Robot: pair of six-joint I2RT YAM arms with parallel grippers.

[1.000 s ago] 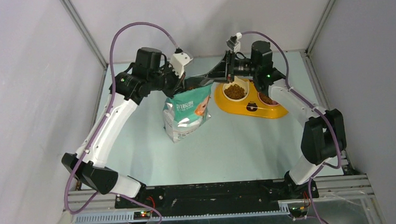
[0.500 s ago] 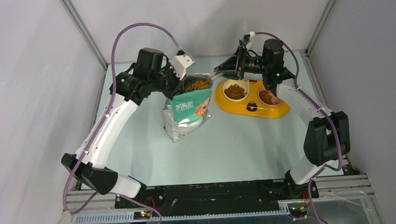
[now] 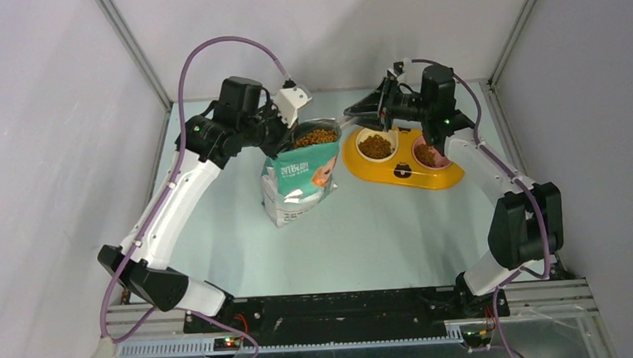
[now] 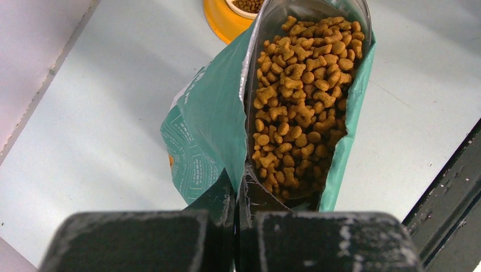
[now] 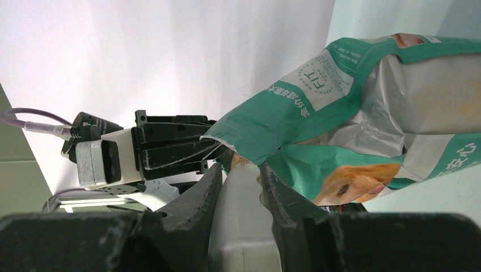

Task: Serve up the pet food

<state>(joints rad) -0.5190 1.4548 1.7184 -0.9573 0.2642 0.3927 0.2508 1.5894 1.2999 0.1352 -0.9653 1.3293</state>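
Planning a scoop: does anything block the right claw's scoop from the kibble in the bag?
Nothing visible does. The left claw pinches the bag rim, its mouth stands open, kibble bare on top.

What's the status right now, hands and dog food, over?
Left gripper shut on bag rim. Right gripper shut on clear scoop, tip at bag mouth. Kibble heaped in bag, some in feeder. Nothing between scoop and bag.
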